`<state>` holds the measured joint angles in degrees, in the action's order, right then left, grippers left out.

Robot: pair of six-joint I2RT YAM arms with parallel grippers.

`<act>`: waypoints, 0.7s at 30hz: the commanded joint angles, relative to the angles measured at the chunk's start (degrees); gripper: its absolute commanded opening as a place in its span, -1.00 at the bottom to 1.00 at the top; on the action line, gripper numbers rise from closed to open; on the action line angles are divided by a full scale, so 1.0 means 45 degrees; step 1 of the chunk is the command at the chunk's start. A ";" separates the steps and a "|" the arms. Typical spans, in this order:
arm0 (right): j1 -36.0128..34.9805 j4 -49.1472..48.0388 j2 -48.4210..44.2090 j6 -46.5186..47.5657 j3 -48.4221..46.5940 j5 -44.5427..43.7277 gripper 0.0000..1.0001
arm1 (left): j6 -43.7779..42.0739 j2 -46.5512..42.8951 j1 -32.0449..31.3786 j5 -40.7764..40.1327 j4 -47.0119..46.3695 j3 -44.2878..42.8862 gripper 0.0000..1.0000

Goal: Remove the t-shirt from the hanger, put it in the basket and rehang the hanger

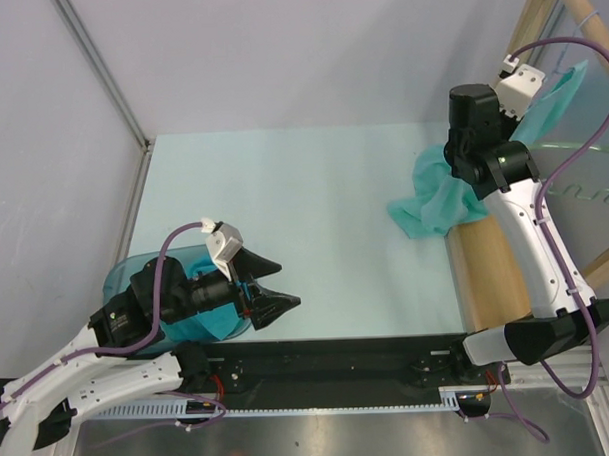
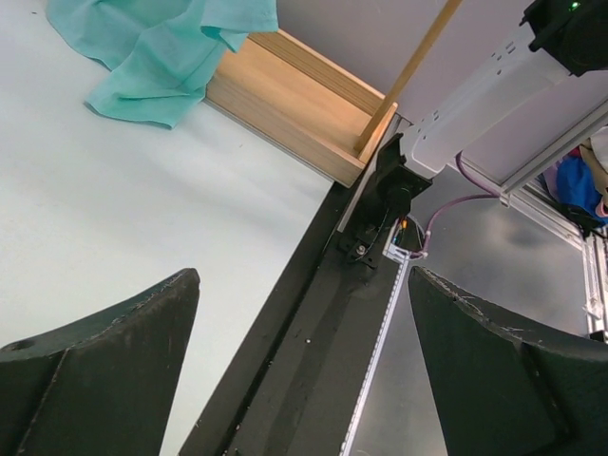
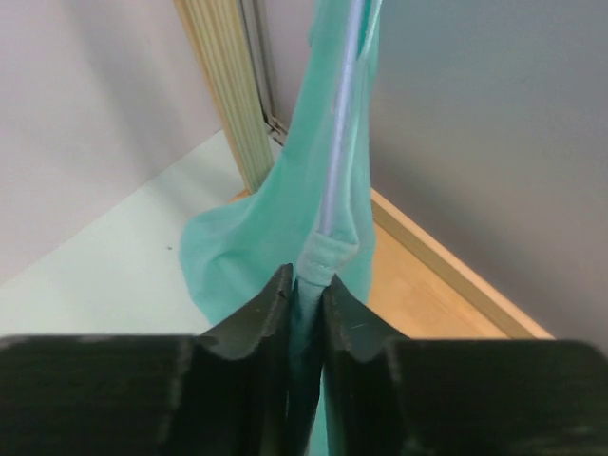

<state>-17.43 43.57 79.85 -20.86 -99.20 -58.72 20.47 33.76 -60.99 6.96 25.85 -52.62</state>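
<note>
While right hand pinches it, t-shirt hangs, long axis vertical

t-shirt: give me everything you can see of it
Teal t-shirt, thin soft cloth, crumpled. Its top hangs by the wooden post at far right, a pale rod running along its fold; its bottom pools on the table and the wooden base. The right gripper is shut on a ribbed edge.
</note>
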 commanded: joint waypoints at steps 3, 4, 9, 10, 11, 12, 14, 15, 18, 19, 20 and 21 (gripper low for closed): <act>0.0084 -0.0446 0.0124 -0.0285 -0.1020 0.0490 -0.88 | 0.0256 -0.0080 0.0038 0.0191 -0.0217 -0.0338 0.92; 0.0084 -0.0367 0.0203 -0.0344 -0.1254 0.0509 -0.94 | 0.0275 -0.0080 0.0019 0.0191 -0.0178 -0.0338 0.92; -0.0227 -0.0326 0.0438 -0.0190 -0.2796 0.0178 -1.00 | 0.0178 -0.0099 0.0038 0.0016 -0.0002 -0.0396 0.93; -0.0421 -0.0443 0.0438 -0.0072 -0.2993 -0.0074 -1.00 | 0.0178 -0.0099 0.0038 0.0016 -0.0001 -0.0396 0.93; -0.0559 -0.0560 0.0477 0.0103 -0.3169 -0.0231 -1.00 | 0.0159 -0.0099 0.0019 0.0016 -0.0021 -0.0396 0.92; -0.0734 -0.0794 0.0477 0.0279 -0.3326 -0.0368 -1.00 | 0.0158 -0.0080 0.0019 0.0035 -0.0021 -0.0396 0.93; -0.1261 -0.0990 0.0594 0.0728 -0.3814 -0.0798 -1.00 | 0.0139 -0.0080 0.0019 0.0035 -0.0021 -0.0416 0.93; -0.1418 -0.1127 0.0614 0.0827 -0.3970 -0.0915 -1.00 | 0.0100 -0.0080 0.0019 0.0035 0.0018 -0.0416 0.93; -0.2315 -0.1303 0.0731 0.1042 -0.4225 -0.1306 -1.00 | 0.0061 -0.0080 0.0019 -0.0004 0.0018 -0.0396 0.93; -0.2550 -0.1323 0.0750 0.1042 -0.4187 -0.1539 -1.00 | 0.0061 -0.0080 0.0038 -0.0043 0.0018 -0.0396 0.92; -0.3094 -0.1304 0.0751 0.0830 -0.4051 -0.1677 -1.00 | 0.0041 -0.0080 0.0019 -0.0043 0.0038 -0.0416 0.93; -0.3292 -0.1342 0.0731 0.0692 -0.3953 -0.1736 -1.00 | 0.0022 -0.0080 0.0019 -0.0062 0.0057 -0.0397 0.92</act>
<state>-27.77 41.23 82.94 -18.00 -115.70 -62.92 20.93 33.69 -60.99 7.22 26.33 -52.62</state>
